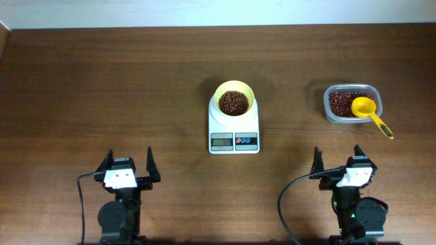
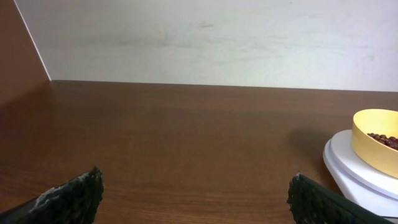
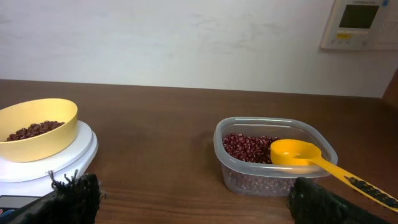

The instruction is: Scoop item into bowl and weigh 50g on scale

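overhead: dark reddish-brown beans (image 1: pixel 234 103) in pale yellow plastic bowl (image 1: pixel 218 95) on white digital scale (image 1: pixel 234 126); left gripper (image 1: pixel 129 155) 7 o'clock, right gripper (image 1: pixel 337 152) 5 o'clock, both gaping, empty | left wrist: bowl (image 2: pixel 373 150) 3 o'clock | right wrist: bowl (image 3: pixel 43 146) 9 o'clock | step: probably weight check; next: read display, illegible here

Dark brown wood-grain tabletop (image 1: pixel 102 82) fills the frame. Standing directly on it: a white digital scale (image 1: pixel 234 125) at centre; a clear plastic container (image 1: pixel 334 119) at upper right, well apart.
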Tool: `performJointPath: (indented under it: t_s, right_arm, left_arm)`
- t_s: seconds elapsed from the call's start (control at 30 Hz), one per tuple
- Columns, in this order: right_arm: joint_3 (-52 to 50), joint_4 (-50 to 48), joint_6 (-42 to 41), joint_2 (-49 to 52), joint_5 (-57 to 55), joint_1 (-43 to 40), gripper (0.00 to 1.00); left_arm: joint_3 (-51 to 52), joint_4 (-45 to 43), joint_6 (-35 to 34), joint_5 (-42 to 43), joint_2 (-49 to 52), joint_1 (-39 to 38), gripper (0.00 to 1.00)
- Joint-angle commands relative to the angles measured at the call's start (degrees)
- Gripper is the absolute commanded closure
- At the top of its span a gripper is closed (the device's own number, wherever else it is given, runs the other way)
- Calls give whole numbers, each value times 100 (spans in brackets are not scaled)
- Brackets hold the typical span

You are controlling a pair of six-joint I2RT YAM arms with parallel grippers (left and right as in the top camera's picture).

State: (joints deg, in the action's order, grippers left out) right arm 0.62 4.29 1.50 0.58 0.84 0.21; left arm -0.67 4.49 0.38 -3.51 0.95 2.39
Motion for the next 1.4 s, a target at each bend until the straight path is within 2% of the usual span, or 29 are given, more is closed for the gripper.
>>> performJointPath:
  t_s: [0.0,0.1,1.37]
  right_arm:
    - [-31,37,-20,-39,-66,48,1]
    - [-31,37,-20,-39,-68,48,1]
    - [-31,37,-22,-39,-66,48,1]
  left_arm:
    - [20,17,48,-144,-68,39,1]
    - [20,15,273,-55,-68,39,1]
    - [17,9,271,-39,-61,39,1]
